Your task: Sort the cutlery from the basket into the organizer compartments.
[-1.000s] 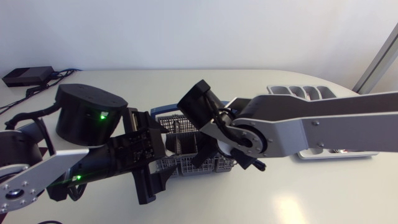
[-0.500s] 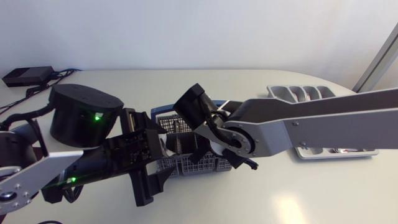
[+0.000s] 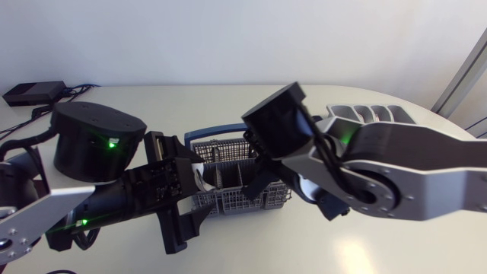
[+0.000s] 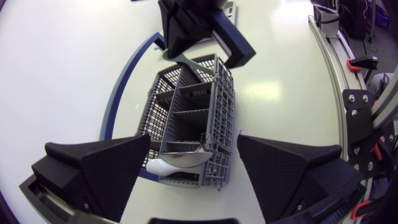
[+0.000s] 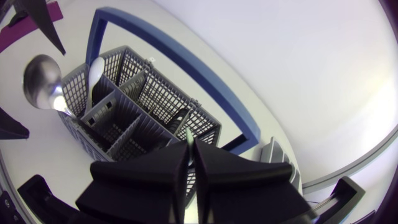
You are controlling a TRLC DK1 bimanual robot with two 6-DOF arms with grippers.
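Standing mid-table, the grey mesh basket (image 4: 193, 106) holds a steel spoon (image 5: 40, 78) and a white spoon (image 5: 95, 71), bowls up, in one end compartment. The left gripper (image 4: 194, 140) gapes wide, touching nothing; the basket's long axis runs away from it. The right gripper (image 5: 191, 147), over the far end, seemingly pinches a thin utensil (image 5: 188, 133).

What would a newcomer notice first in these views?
The grey basket with its blue handle sits mid-table, hemmed in by both arms. The right gripper hangs over one end, shut on what looks like a thin cutlery piece. The open left gripper points at the other end, where a silver spoon sits.
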